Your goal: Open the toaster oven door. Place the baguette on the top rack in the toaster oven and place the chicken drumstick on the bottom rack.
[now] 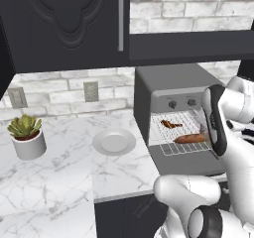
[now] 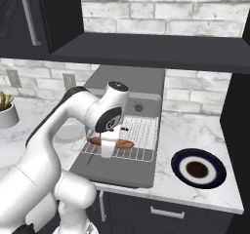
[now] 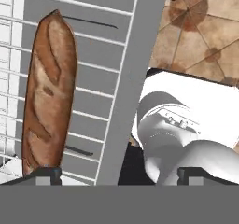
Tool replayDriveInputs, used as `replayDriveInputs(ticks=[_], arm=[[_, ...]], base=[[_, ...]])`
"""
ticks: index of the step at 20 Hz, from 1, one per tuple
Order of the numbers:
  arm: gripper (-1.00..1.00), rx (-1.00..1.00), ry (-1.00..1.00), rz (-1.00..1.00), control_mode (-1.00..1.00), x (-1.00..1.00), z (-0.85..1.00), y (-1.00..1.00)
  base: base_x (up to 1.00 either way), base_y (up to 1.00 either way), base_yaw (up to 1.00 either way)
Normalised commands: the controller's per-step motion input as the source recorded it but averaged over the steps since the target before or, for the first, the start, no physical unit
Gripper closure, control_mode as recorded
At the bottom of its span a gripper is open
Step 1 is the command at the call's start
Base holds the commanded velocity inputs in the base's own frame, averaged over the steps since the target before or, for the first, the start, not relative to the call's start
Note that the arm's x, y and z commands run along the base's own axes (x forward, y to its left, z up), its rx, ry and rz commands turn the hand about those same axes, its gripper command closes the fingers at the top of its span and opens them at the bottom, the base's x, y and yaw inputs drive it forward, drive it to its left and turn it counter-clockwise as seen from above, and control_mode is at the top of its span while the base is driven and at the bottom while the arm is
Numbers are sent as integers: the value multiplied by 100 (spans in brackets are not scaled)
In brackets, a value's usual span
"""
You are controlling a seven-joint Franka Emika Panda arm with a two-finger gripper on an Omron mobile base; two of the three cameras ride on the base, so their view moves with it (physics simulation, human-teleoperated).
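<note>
The grey toaster oven [image 1: 168, 81] stands on the counter with its door [image 2: 122, 172] dropped flat open. A wire rack [image 2: 139, 152] is slid out over the door. The reddish-brown baguette [image 3: 49, 92] lies on that rack, also visible as baguette [image 1: 191, 138]. My gripper [image 2: 108, 147] hovers just above the baguette [image 2: 122, 144], open; in the hand view the gripper [image 3: 116, 174] has its fingertips [image 3: 44, 174] wide apart, with one tip at the loaf's end. The chicken drumstick [image 1: 171, 124] rests farther back on a rack inside the oven.
A white plate [image 1: 114, 142] sits on the marble counter left of the oven, with a potted succulent [image 1: 27, 135] beyond it. A dark blue plate [image 2: 197, 168] lies right of the oven. Dark cabinets [image 1: 64, 24] hang overhead.
</note>
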Motion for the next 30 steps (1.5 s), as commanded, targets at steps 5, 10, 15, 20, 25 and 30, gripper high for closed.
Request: replayDriveInputs(ticks=[5,10,15,20,25,30], arm=[[-100,-3,1,31,-100,-79,-11,40],[-100,-14,5,32,-100,14,-36,54],[-100,-9,9,20,-100,74,-35,2],[-100,-6,7,30,-100,39,-48,-17],[-100,0,3,32,-100,20,-44,-34],[-100,0,-1,29,-100,24,-36,-27]], base=[[0,0,0],[0,0,0],[0,0,0],[0,0,0],[0,0,0],[0,0,0]])
